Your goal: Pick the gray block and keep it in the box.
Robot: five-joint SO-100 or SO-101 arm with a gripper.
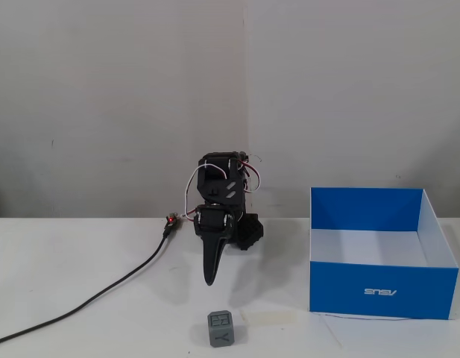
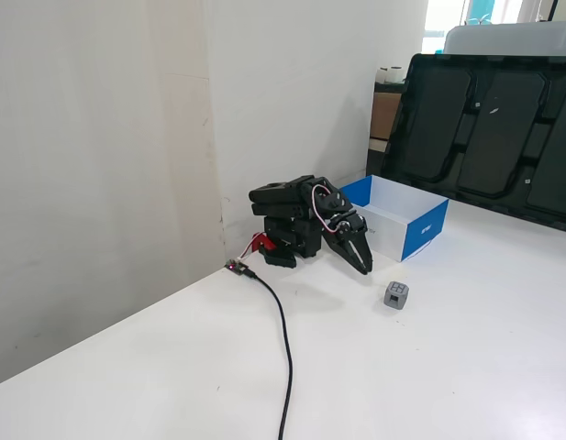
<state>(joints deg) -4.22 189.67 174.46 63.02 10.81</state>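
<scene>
The gray block [image 1: 222,329] is a small cube with a "Y" mark, sitting on the white table near the front edge; it also shows in the other fixed view [image 2: 397,294]. The blue box [image 1: 379,291] with a white inside and an upside-down ASUS logo stands to the block's right; in the other fixed view it sits behind the arm [image 2: 424,231]. My black gripper [image 1: 210,281] points down at the table, folded against the arm, shut and empty, a short way behind the block. It also shows in the other fixed view [image 2: 366,269].
A black cable [image 1: 103,294] runs from the arm's base to the left across the table, also seen in the other fixed view [image 2: 283,339]. A wall stands close behind the arm. A dark panel [image 2: 493,137] leans at the table's far side.
</scene>
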